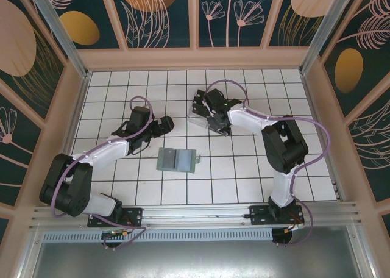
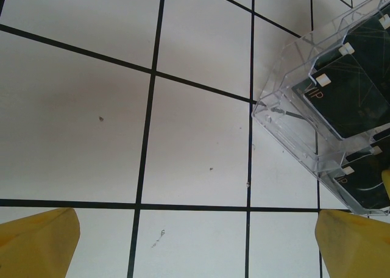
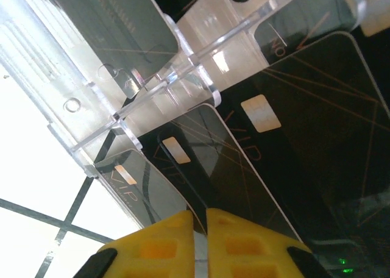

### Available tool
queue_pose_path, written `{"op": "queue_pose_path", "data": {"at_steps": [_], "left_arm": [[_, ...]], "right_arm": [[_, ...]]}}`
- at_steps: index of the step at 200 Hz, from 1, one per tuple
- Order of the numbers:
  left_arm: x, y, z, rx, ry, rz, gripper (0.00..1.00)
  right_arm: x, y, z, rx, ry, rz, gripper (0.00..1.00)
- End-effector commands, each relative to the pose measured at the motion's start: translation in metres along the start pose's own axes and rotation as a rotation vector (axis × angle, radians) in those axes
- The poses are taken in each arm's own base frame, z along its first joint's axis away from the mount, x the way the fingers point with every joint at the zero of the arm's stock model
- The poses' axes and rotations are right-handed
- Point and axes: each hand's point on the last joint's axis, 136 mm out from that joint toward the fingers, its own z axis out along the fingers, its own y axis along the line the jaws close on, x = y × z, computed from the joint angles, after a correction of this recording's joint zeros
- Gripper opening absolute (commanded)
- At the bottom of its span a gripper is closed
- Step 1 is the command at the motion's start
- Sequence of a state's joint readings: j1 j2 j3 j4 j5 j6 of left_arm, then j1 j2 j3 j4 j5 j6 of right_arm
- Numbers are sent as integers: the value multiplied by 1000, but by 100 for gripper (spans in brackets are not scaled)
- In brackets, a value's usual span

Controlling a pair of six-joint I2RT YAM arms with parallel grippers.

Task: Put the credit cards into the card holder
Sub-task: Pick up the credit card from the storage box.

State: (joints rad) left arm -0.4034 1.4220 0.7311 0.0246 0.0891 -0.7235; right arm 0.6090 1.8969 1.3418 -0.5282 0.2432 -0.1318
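So there's one grey-green card holder lying flat around the middle of the table, a bit toward the near edge, between the two arms and with nothing touching it. All the credit cards are up in one clear plastic rack, which sits closer to the far edge, roughly centred.

The right gripper is down in that rack with its yellow fingers squeezed nearly together. They look pinched on the edge of one black card, the one with the pale chip mark near its top.

From that wrist camera I count three black cards fanned out up close, plus a couple more dark ones behind the plastic dividers. I can't get a firm total.

The left gripper hangs just to the left of the rack, over bare tiles, spread wide and holding nothing. Its two yellow tips sit in opposite bottom corners of its own view.
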Motion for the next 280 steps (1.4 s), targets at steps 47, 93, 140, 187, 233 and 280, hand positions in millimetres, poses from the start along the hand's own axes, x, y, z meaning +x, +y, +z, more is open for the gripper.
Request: {"op": "queue_pose_path", "data": {"at_steps": [47, 93, 140, 187, 233, 280], "left_arm": [[-11, -3, -4, 11, -41, -8, 99], [-11, -2, -5, 11, -42, -10, 99], [-11, -2, -5, 11, -43, -9, 99], [-10, -2, -4, 12, -39, -11, 99], [-8, -3, -2, 18, -27, -8, 98], [-7, -2, 0, 14, -21, -5, 99]], "right_arm": [[4, 20, -7, -81, 19, -7, 12], [3, 31, -4, -139, 19, 4, 17], [-3, 38, -6, -181, 0, 18, 12], [-3, 32, -8, -168, -1, 20, 8], [-15, 23, -16, -173, -29, 27, 1], [-29, 16, -26, -162, -53, 16, 0]]}}
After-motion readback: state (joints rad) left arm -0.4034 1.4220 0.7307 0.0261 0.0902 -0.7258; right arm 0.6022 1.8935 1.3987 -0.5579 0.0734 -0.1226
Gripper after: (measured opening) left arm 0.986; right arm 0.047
